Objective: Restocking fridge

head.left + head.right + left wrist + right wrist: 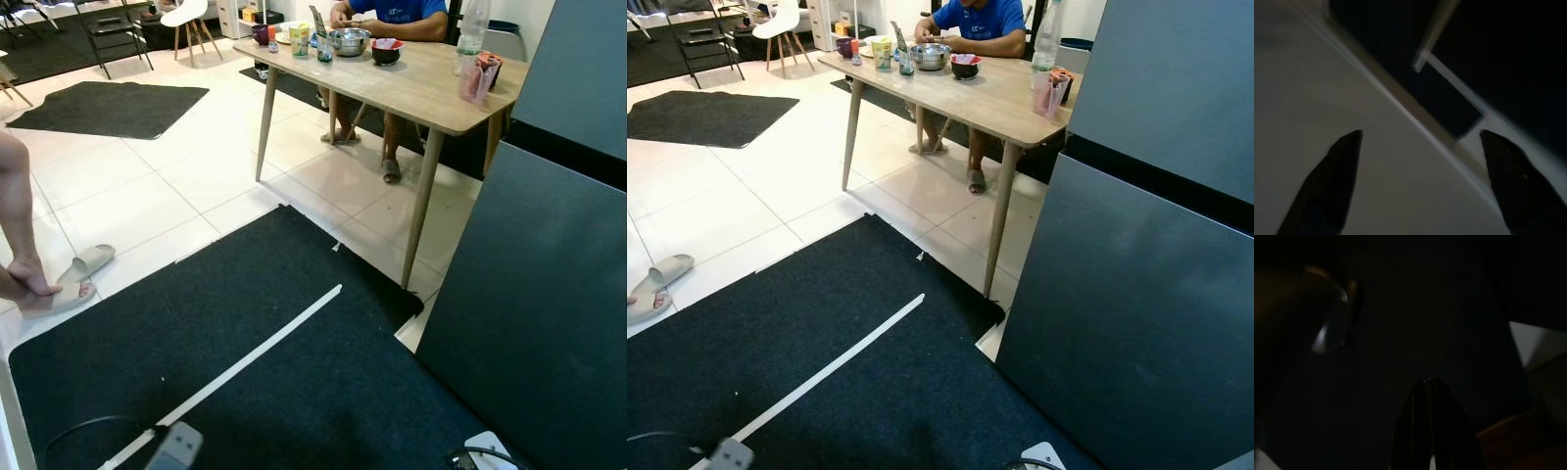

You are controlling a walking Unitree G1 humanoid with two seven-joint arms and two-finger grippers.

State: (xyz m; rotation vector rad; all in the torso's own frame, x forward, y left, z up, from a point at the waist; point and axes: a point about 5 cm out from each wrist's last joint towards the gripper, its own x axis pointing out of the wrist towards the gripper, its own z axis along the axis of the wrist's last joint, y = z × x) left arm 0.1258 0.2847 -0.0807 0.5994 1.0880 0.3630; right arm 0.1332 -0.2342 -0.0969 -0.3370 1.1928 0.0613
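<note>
the tall dark grey fridge [1136,294] is standing upright at the robot's right, both doors closed, long axis vertical; it looks heavy and rigid with smooth slippery fronts, so a door edge seems the place to grip. the left claw [1418,181] is hanging wide open and empty over the floor; the right claw [1432,431] is looking closed and empty.

The fridge [1146,255] filling the right of the frame is dark slate grey with a black band between its doors. A black mat [245,362] at lower centre carries one white stripe [250,357] and lies on glossy white floor tiles [127,201]. At the top, a pale wood table [392,83] holds a silver bowl [349,41], and the person [978,20] behind it wears a blue shirt.
</note>
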